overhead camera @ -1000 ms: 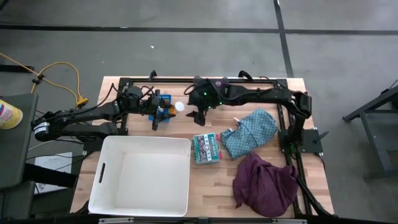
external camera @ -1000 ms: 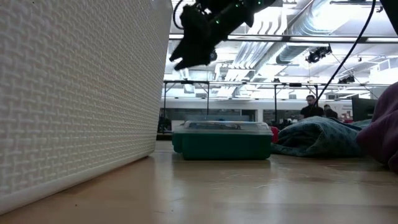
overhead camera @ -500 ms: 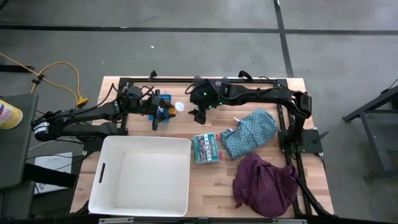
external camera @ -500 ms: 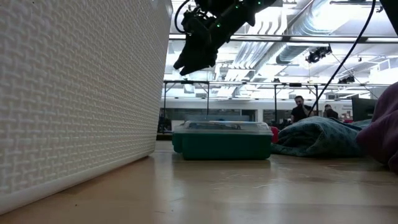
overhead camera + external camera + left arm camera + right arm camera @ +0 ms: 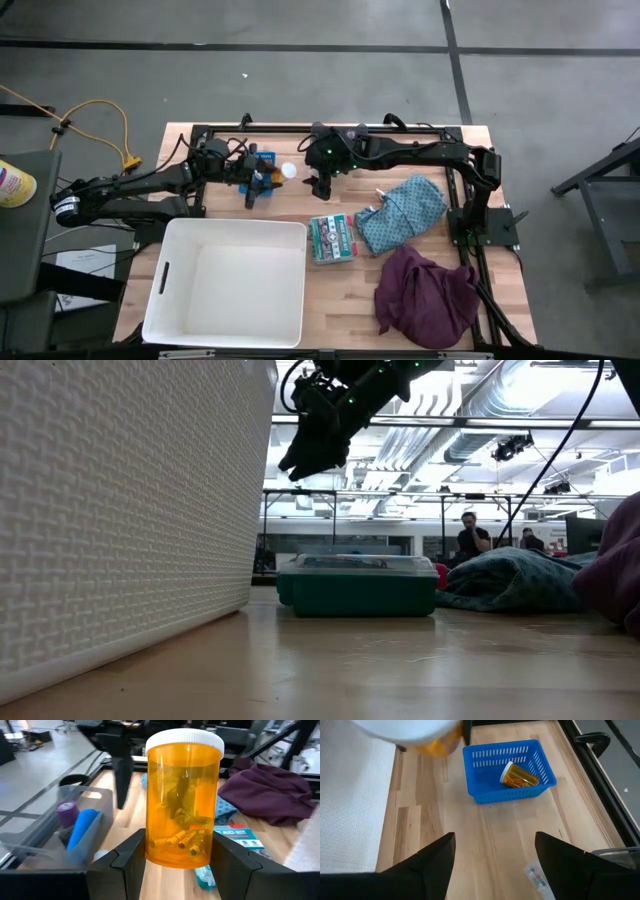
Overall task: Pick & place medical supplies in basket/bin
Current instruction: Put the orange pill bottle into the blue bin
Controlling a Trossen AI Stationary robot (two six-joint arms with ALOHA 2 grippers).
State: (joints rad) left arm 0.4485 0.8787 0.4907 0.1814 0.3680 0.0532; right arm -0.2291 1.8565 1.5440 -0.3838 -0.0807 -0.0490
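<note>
My left gripper [image 5: 262,178] [image 5: 179,854] is shut on an orange bottle [image 5: 182,800] with a white cap [image 5: 288,172], held near the far edge. A second orange bottle [image 5: 519,774] lies on its side in a blue basket [image 5: 485,795]. My right gripper [image 5: 318,186] [image 5: 305,455] [image 5: 495,852] hangs open above the table, just right of the held bottle. A purple roll [image 5: 66,812] and a blue roll [image 5: 82,827] sit in a clear tray. The teal cloth [image 5: 405,212] and maroon cloth [image 5: 425,295] lie on the table's right half. My left gripper pinches the orange bottle's bottom end [image 5: 152,847] between its two fingers [image 5: 127,857], coming level from the table's left. The bottle runs on along the fingers, with its white cap [image 5: 184,740] pointing toward the right arm. It is lifted clear of the table.
A large white bin [image 5: 228,280] [image 5: 120,510] fills the near left of the table. A green box [image 5: 330,238] [image 5: 358,585] lies between the bin and the teal cloth. A small packet [image 5: 537,875] lies on the wood below my right gripper. People show in the room behind.
My right gripper has shifted a little toward the table's right and then kept still, staying open. The left gripper and its bottle have not moved.
</note>
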